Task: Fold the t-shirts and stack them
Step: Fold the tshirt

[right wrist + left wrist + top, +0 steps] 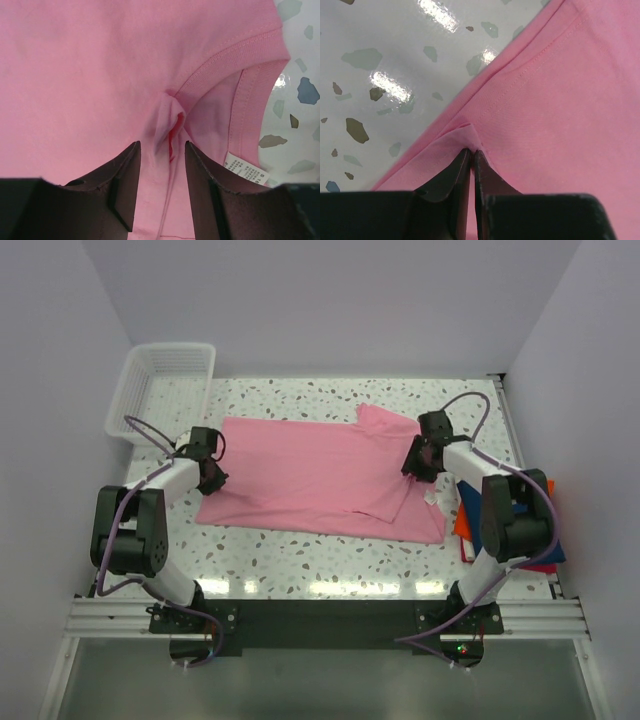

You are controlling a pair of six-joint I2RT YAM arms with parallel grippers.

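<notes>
The light pink t-shirt (310,478) lies spread on the table, its right part folded over. My left gripper (212,474) is at its left edge and, in the left wrist view, is shut (471,151) on a pinch of pink cloth (560,100) by the hem. My right gripper (418,460) is at the collar end. In the right wrist view it is open (162,145), its jaws on either side of a raised ridge of pink cloth (75,75) next to the collar (235,55). The orange-red (466,520) and navy blue (553,548) folded shirts lie at the right edge, partly hidden by the right arm.
A white mesh basket (160,385) stands at the back left corner. The size label (245,170) shows inside the collar. White walls close in the speckled table (300,560) on the left, back and right.
</notes>
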